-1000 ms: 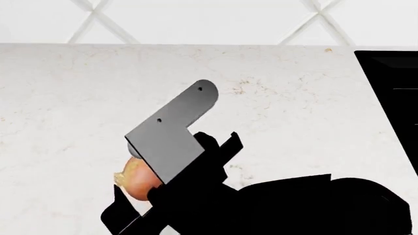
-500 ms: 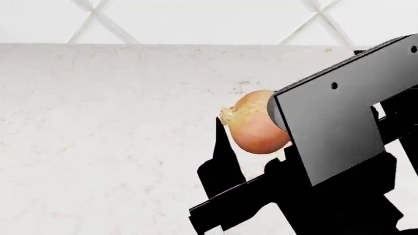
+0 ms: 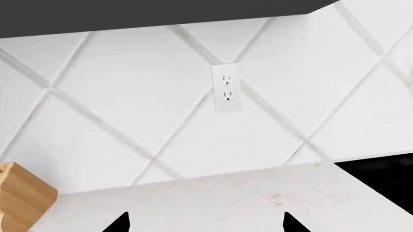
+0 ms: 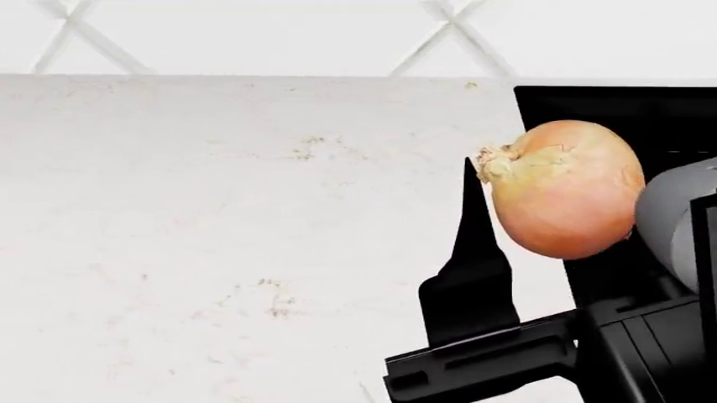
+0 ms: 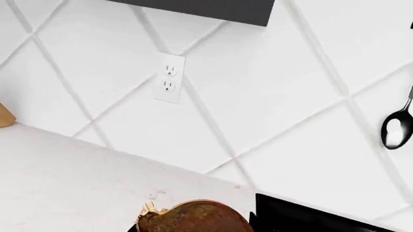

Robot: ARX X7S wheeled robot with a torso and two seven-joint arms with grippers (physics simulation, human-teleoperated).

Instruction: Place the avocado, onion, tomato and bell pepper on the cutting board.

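My left pincer [image 3: 203, 223] shows only two fingertips, spread wide, nothing between them. My right pincer [image 4: 560, 252] holds the onion [image 4: 566, 189] raised over the countertop [image 4: 224, 210], one finger [image 4: 471, 269] left of it. No readable writing.

Readable text: none in any view.
Wall outlet [image 3: 227, 88]: plain white plate, no lettering or brand legible.
Countertop [image 4: 224, 235]: pale speckled stone, unmarked.
Onion [image 4: 566, 188]: bare skin, no sticker or label.
Black panel [image 4: 661, 109]: faint thin lines only, nothing that can be read.
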